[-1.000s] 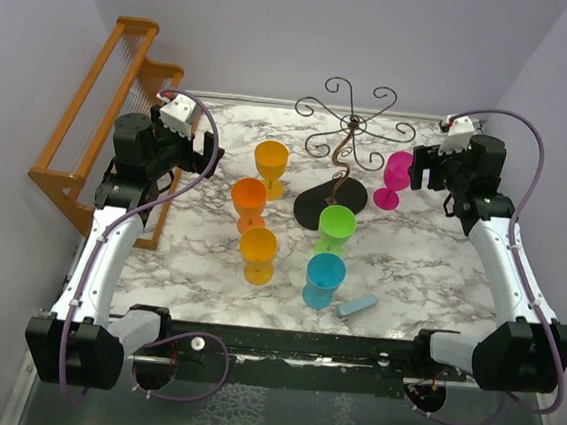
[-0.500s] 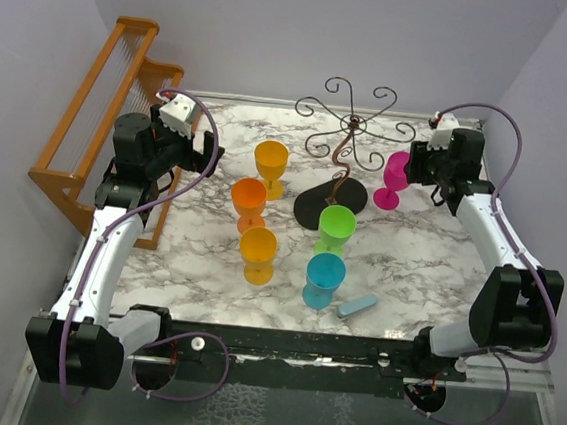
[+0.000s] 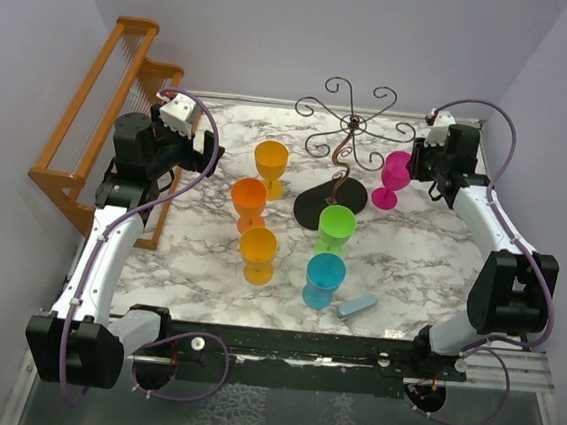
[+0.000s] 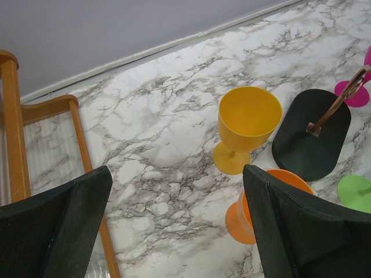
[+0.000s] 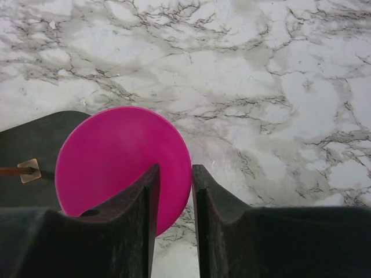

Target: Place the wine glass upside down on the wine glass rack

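The pink wine glass (image 3: 396,173) (image 5: 116,156) stands upright on the marble table, just right of the wine glass rack (image 3: 345,148), a dark wire tree on a black oval base (image 3: 316,208) (image 5: 35,133). My right gripper (image 3: 416,165) (image 5: 175,169) straddles the glass's right rim, one finger over the bowl and one outside. Its jaws stand narrow, with a gap still showing between them. My left gripper (image 3: 209,153) (image 4: 177,174) hovers wide open and empty at the back left. A yellow glass (image 4: 248,124) and the rack's base (image 4: 310,136) lie ahead of it.
Yellow (image 3: 270,161), orange (image 3: 249,199), amber (image 3: 257,248), green (image 3: 336,226) and cyan (image 3: 323,277) glasses stand mid-table, left of and in front of the rack. A light blue block (image 3: 358,305) lies near the front edge. A wooden stepped rack (image 3: 101,125) leans at the far left.
My right arm has reached in toward the pink glass and its jaws have narrowed around the rim. The left arm has not moved.
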Action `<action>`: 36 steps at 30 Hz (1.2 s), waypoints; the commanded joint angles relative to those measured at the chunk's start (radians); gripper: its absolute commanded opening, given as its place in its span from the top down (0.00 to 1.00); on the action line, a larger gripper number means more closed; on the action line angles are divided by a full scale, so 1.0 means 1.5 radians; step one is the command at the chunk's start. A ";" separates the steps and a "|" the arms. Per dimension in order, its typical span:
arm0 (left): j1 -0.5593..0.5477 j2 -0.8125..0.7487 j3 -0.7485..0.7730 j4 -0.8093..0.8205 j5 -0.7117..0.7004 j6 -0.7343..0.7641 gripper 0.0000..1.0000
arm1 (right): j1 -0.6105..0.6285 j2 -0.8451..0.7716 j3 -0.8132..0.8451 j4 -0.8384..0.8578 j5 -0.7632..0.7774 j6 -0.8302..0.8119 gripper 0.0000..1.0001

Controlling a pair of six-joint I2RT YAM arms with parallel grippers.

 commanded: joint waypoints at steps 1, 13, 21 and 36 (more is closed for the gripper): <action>-0.002 0.003 -0.003 0.020 0.013 0.001 0.01 | -0.003 0.006 0.018 0.024 0.004 -0.008 0.74; -0.002 0.005 0.021 0.002 0.024 -0.002 0.01 | -0.003 -0.017 0.011 0.048 0.079 -0.048 0.99; -0.001 0.002 0.044 -0.015 -0.005 -0.013 0.01 | -0.009 -0.100 0.053 0.055 0.149 -0.098 0.99; -0.002 0.002 0.107 -0.035 -0.036 -0.065 0.01 | -0.014 -0.116 0.357 -0.050 0.158 -0.123 0.99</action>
